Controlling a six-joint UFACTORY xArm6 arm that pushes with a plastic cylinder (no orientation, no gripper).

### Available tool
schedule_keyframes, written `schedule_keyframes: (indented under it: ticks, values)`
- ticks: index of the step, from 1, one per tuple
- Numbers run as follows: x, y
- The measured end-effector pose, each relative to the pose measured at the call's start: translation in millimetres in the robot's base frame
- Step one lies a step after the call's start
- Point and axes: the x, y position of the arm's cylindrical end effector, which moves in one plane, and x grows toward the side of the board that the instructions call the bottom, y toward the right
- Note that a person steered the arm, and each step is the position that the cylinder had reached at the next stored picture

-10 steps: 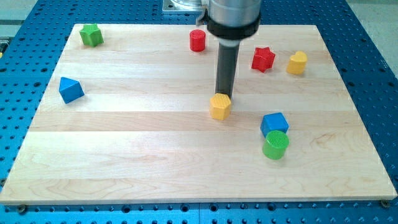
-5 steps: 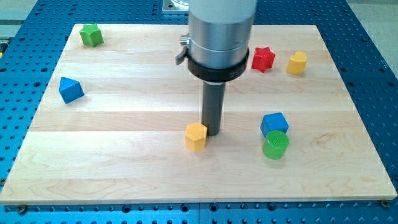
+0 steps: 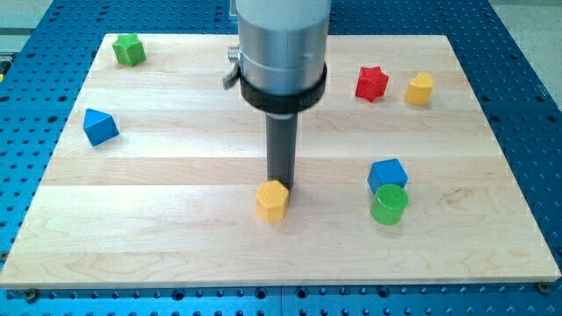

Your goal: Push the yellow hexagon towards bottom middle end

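Observation:
The yellow hexagon (image 3: 272,201) lies on the wooden board (image 3: 158,228), a little left of the middle and in the lower half. My tip (image 3: 281,184) touches its upper right edge, just above it. The rod runs straight up from there to the big grey arm body (image 3: 281,48), which hides the board's top middle.
A blue block (image 3: 386,175) and a green cylinder (image 3: 389,204) sit together at the right. A red star (image 3: 371,83) and a second yellow block (image 3: 419,89) are at the top right. A green star (image 3: 129,49) is top left, a blue triangle (image 3: 99,126) at the left.
The yellow hexagon has been pushed down and to the left, from the board's middle to its lower half. My tip followed it. The arm body now hides the red cylinder.

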Motion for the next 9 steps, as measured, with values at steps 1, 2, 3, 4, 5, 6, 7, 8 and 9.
schedule_keyframes:
  ticks: [1, 2, 3, 4, 5, 6, 7, 8, 9]
  values:
    - [3.0, 4.6]
    - [-3.4, 4.0]
    - [-11.6, -10.1]
    - [8.3, -11.3]
    - [29.9, -11.3]
    - [32.9, -9.4]
    - [28.4, -1.9]
    - [27.4, 1.7]
    - [26.2, 35.7]
